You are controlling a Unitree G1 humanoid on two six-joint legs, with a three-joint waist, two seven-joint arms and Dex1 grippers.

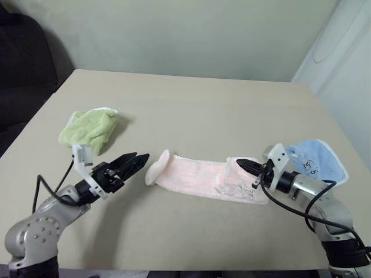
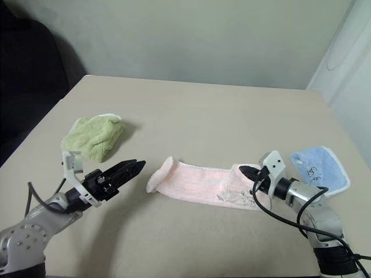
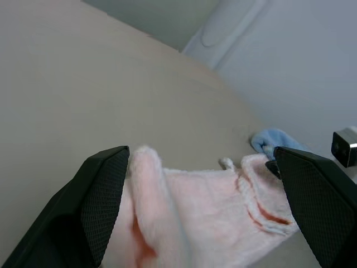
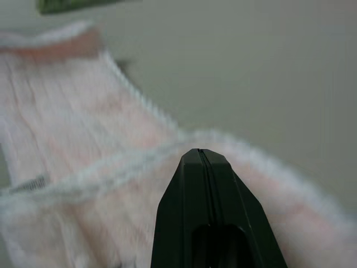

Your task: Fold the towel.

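Lying as a long strip across the beige surface (image 1: 191,104), the pale pink terry towel (image 1: 200,176) has its right end beneath the clenched right hand (image 1: 250,167), while the released left hand (image 1: 136,160) hovers just beside its left end, so the next fold likely calls for grasping there.

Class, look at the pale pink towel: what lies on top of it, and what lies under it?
The right gripper hangs shut over the pink towel, above its turned-over right end; contact is unclear. Nothing else lies on it. Under it is the tan table; anything beneath the folds is covered.
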